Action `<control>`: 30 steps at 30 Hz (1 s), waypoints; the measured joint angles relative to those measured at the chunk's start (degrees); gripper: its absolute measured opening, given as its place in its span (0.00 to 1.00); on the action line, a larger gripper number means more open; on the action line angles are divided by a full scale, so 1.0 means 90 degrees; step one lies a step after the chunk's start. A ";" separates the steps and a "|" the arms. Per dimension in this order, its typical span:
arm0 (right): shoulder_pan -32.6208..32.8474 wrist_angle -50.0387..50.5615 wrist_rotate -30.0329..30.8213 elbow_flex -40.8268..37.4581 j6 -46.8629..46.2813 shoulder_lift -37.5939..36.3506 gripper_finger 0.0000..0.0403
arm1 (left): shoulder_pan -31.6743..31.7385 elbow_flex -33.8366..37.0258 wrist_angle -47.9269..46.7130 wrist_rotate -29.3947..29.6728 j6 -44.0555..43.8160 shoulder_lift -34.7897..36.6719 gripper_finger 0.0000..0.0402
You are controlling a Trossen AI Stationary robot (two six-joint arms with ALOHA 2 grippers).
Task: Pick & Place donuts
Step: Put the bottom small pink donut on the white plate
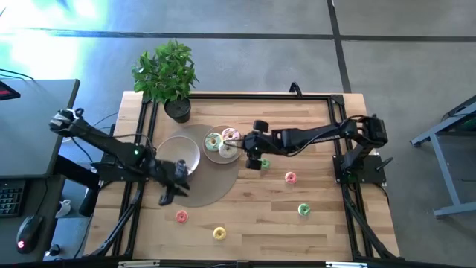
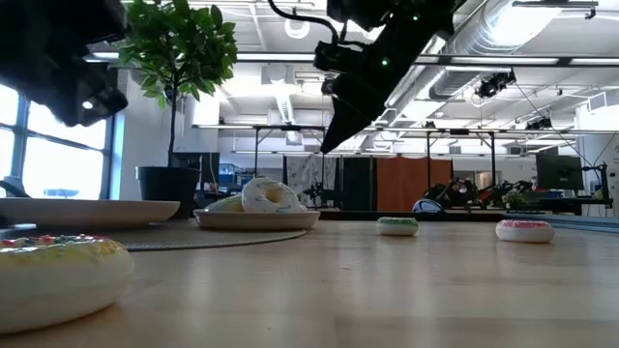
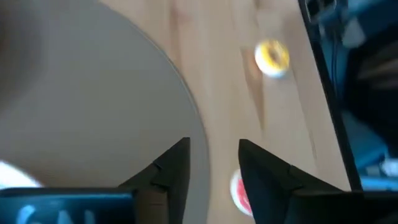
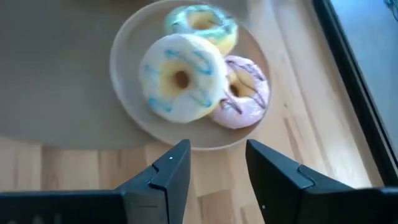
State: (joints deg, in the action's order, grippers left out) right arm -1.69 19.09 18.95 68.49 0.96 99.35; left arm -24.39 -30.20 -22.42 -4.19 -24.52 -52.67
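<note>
Right gripper: fingers spread, nothing between them, hanging just beside the loaded plate on its outer side, raised off the wood.
Loaded plate: three larger donuts piled together, white-iced on top, green-iced and pink-iced under it and touching it.
Left gripper: fingers parted, empty, over the rim of the round grey mat near the front-left of the table.
Second plate: on the same mat, beside the loaded one, bare as far as visible.
Loose minis: green one right under the right gripper's wrist, pink and green further toward the right front, pink and yellow near the front edge.
Step in hand: probably between picks, the big three placed, the minis not yet gathered.
Next move: likely a drop onto a nearby mini, straddling the small ring squarely before closing; small size leaves little margin.
Surface: pale wooden table in a black frame, potted plant at the back-left corner.
Room: open workshop with ceiling ducts and desks beyond; no person visible.
</note>
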 joint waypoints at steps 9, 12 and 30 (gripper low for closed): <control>-0.0110 0.0151 -0.0073 0.0000 -0.0227 0.0000 0.38 | -0.1123 -0.0003 0.0508 0.0238 -0.0953 -0.1748 0.38; -0.0102 0.0182 -0.0143 0.0000 -0.0225 0.0000 0.38 | -0.1338 -0.0002 0.0988 0.0192 -0.1312 -0.2275 0.38; -0.0102 0.0040 -0.0149 0.0002 -0.0225 0.0000 0.38 | -0.1755 -0.0093 0.1183 0.0501 -0.1279 -0.2906 0.18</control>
State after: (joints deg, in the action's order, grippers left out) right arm -2.61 19.44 17.61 68.51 -1.06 99.35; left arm -40.18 -31.04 -11.77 0.32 -36.04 -78.83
